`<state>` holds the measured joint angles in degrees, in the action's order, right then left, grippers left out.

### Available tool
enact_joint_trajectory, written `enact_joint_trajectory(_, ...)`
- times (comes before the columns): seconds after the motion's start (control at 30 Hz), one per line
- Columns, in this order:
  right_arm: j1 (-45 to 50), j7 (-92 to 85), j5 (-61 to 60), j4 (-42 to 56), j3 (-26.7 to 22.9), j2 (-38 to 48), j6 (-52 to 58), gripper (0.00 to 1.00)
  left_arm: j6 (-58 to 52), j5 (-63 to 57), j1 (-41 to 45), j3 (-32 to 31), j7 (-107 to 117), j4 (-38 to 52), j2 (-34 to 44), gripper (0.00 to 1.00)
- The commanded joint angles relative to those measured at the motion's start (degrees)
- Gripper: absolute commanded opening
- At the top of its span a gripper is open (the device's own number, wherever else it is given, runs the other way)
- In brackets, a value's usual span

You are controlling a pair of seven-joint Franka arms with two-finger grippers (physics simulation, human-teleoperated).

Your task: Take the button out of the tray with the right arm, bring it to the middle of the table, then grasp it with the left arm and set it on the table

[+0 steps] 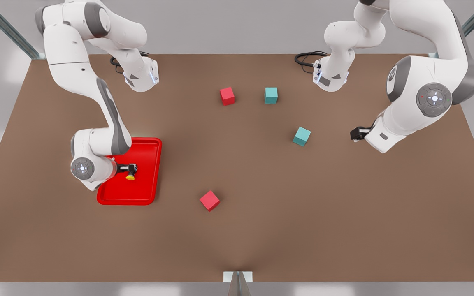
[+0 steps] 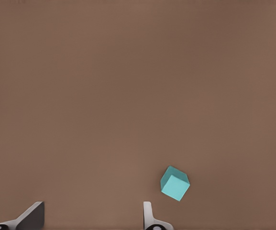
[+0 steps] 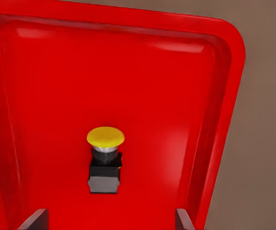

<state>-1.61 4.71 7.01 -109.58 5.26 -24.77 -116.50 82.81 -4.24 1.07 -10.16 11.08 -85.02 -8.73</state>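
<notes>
Even bright light, faint soft shadows, mild glare on tray [image 3: 224,96].

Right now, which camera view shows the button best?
The right wrist view: the button lies on its side in the tray, yellow cap and dark body clear, between the open right gripper fingers. The front view shows it small, beside that gripper. The left wrist view looks at a teal cube instead.

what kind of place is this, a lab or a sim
Most likely a simulated tabletop manipulation bench, not a real lab: two white Franka arms over a plain brown table, flat-shaded props such as the red tray holding a button, and scattered cubes.
</notes>
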Motion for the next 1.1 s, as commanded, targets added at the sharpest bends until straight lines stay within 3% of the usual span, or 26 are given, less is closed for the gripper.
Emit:
enact_joint_trajectory(0.0, -0.3, -1.2, 0.2, -2.8, 0.0, 0.0, -19.0, 1.00, 0.2, -0.1, 0.0, 0.0, 0.8, 0.0, -0.2, 1.00)
enact_joint_trajectory(0.3, 0.1, 4.0, -0.1, -6.0, 0.1, -3.5, -27.9, 1.00, 0.2, 0.0, 0.1, -0.1, 0.8, 0.0, -0.6, 1.00)
enact_joint_trajectory(0.47, 0.1, 4.3, -0.2, -6.1, 0.2, -4.2, -27.8, 1.00, 0.0, -0.1, 0.2, -0.1, 1.2, 0.0, -0.6, 1.00)
enact_joint_trajectory(0.67, -0.5, 4.3, -0.1, -14.7, 0.5, 0.0, -27.7, 1.00, -0.4, -0.1, 0.3, -0.1, 1.3, -0.1, -0.6, 1.00)
enact_joint_trajectory(1.07, -0.7, 4.4, -0.1, -14.6, 0.8, -0.8, -32.2, 1.00, -0.6, 0.0, 0.1, -0.1, 1.3, -0.1, -1.4, 1.00)
